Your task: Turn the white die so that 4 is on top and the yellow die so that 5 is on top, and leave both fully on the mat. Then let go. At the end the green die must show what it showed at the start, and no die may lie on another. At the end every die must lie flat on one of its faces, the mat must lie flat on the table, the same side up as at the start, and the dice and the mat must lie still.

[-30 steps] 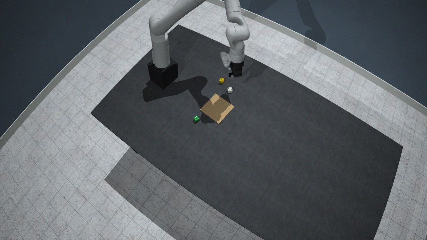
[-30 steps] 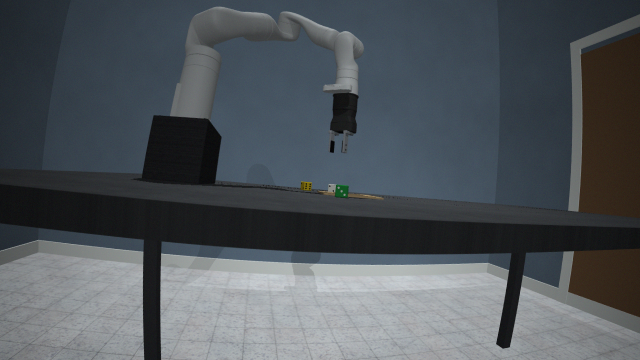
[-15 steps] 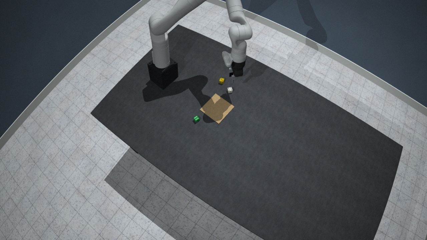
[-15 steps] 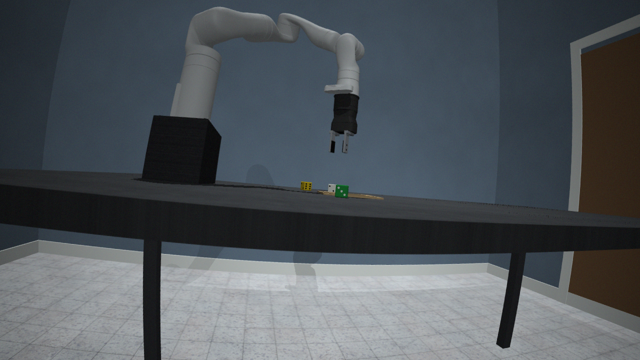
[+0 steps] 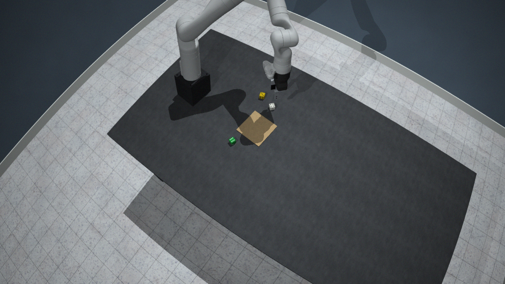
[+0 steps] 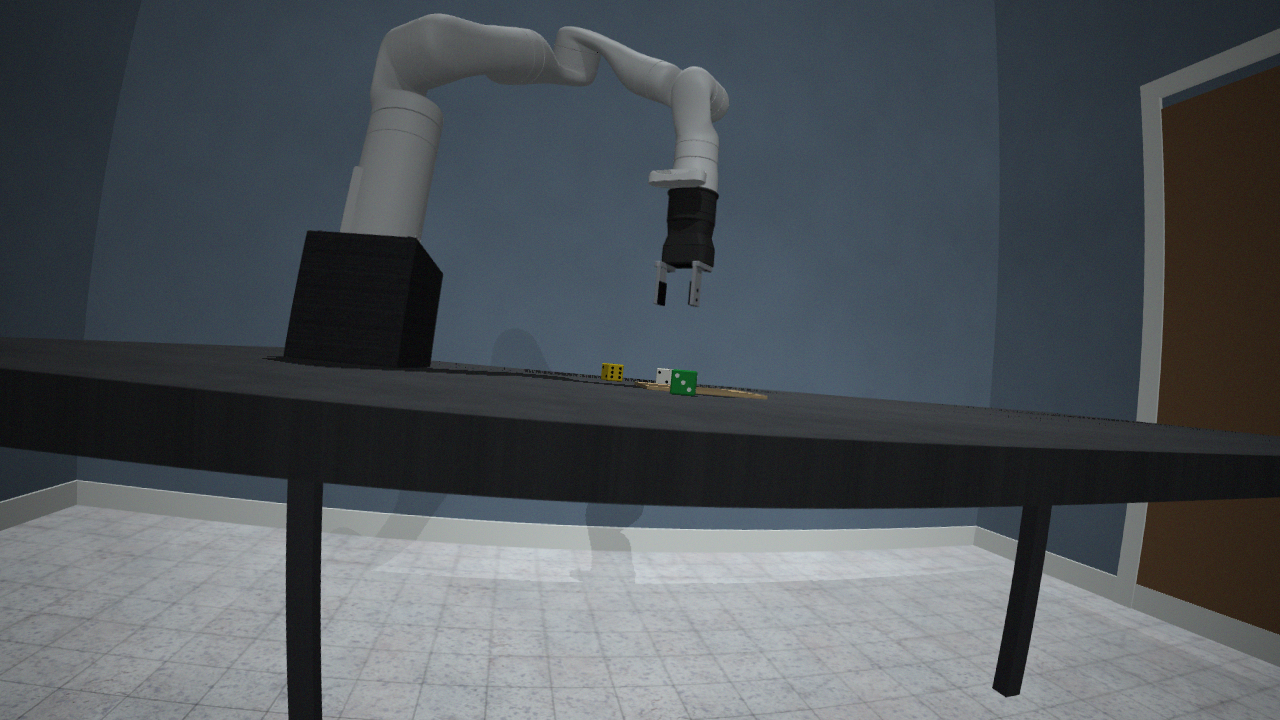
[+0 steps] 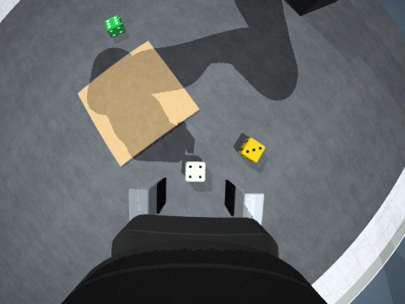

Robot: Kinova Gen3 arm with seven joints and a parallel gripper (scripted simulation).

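Note:
My gripper (image 6: pixel 677 304) (image 7: pixel 195 191) is open and empty, pointing down high above the table. The white die (image 5: pixel 272 106) (image 6: pixel 663 376) (image 7: pixel 195 171) lies flat on the table off the mat, 4 on top; it shows just ahead of the fingertips in the wrist view. The yellow die (image 5: pixel 262 95) (image 6: pixel 612 371) (image 7: pixel 252 149) lies on the table, 3 on top, off the mat. The tan mat (image 5: pixel 269 131) (image 6: pixel 742 394) (image 7: pixel 181 105) lies flat, with no die on it. The green die (image 5: pixel 232 140) (image 6: pixel 683 382) (image 7: pixel 114 25) lies beyond the mat's far side in the wrist view, 6 on top.
The arm's black base block (image 5: pixel 192 88) (image 6: pixel 362 300) stands on the dark table (image 5: pixel 317 176) (image 6: pixel 537 438) to the left of the dice in the top and exterior views. The arm's shadow falls across the mat. The table's edge lies beyond the gripper in the top view.

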